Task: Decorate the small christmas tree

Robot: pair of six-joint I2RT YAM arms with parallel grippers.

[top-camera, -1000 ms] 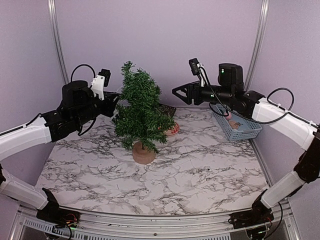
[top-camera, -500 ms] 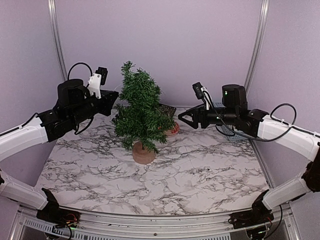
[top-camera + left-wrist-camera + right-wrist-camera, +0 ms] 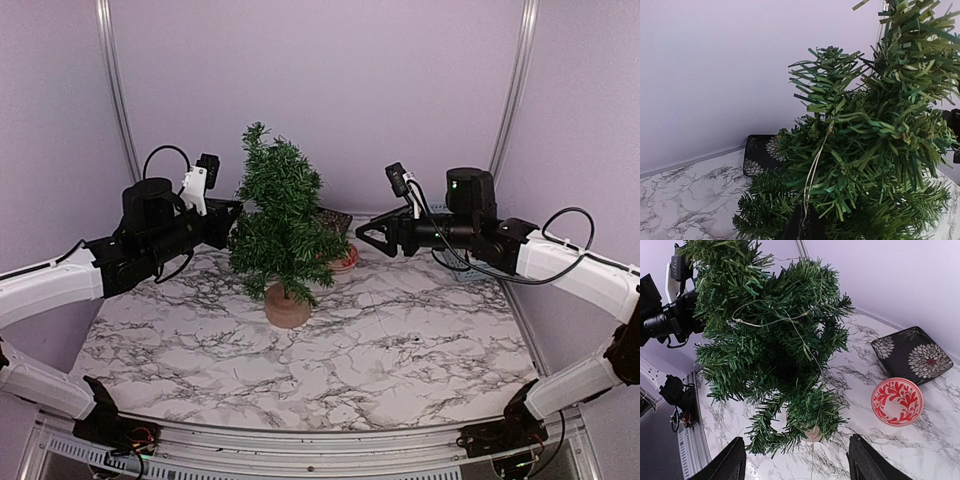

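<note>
The left gripper [image 3: 802, 226] is pressed in among the branches on the tree's left side. Its jaws are pinched together on a thin pale wire [image 3: 812, 172] that runs up from the tips into the needles. From the other wrist's view, that wire is looped loosely across the upper branches. The right gripper [image 3: 797, 452] hangs off the tree's right side with its jaws spread wide and nothing in them, aimed at the foliage but apart from it.

The small christmas tree [image 3: 283, 215] stands upright on its round base [image 3: 287, 306], about mid-table [image 3: 400, 350].

The wire worries me most. It is hair-thin and caught on bristly needles, so a tug from the left arm would likely drag the whole tree rather than slide the strand along. With a top that bushy on a foot that small, I'd expect it to tip easily. The wire could also slip out of the pinch, since there is so little of it to hold.

If the right arm comes in wide open, a finger could shove a branch and rock the tree. Behind the tree, on its right, sit a red patterned bowl [image 3: 897, 401] and a dark flowered plate [image 3: 912, 354], right where a falling tree might land.
</note>
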